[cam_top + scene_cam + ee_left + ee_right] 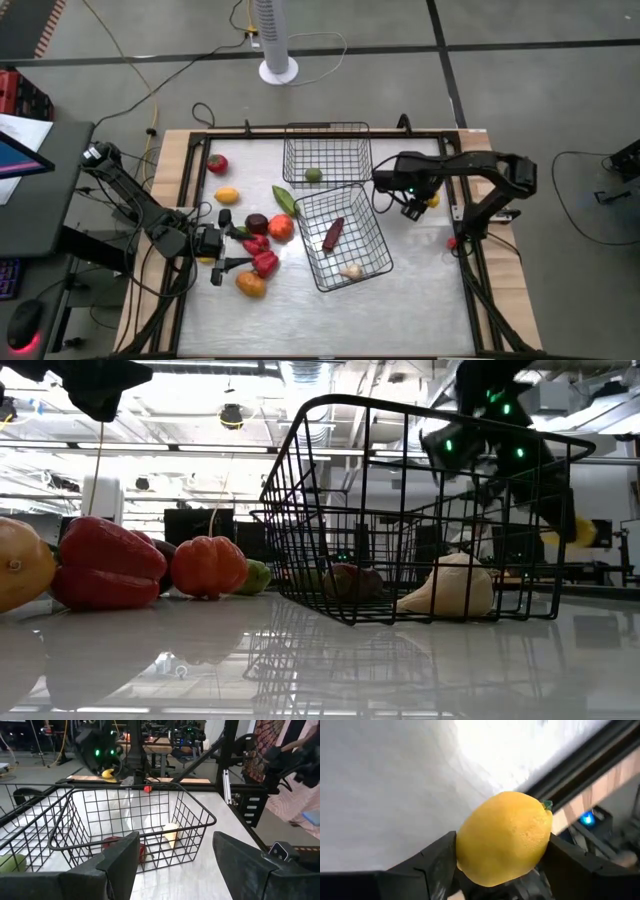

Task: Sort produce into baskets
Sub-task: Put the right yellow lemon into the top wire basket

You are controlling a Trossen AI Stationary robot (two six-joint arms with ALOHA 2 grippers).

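My right gripper (422, 205) is shut on a yellow lemon (504, 836) above the table's right side, right of the two black wire baskets. The far basket (326, 135) holds a green piece (313, 175). The near basket (372, 245) sits turned at an angle and holds a maroon piece (333, 234) and a whitish garlic (351, 270). My left gripper (228, 247) waits open at the left, among red, orange, yellow and maroon produce (265, 263) resting on the table, with nothing between its fingers (117, 862). My right gripper pinches the lemon between its two fingers, one on each opposite side (462, 847). The fingers slant down from above. The lemon (577, 531) is lifted clear of the table.
A red piece (217, 163), a yellow one (227, 195) and a long green one (285, 199) lie on the table's left half. A black frame rail (470, 270) runs along the right edge. Bare tabletop (420, 290) lies near the front right.
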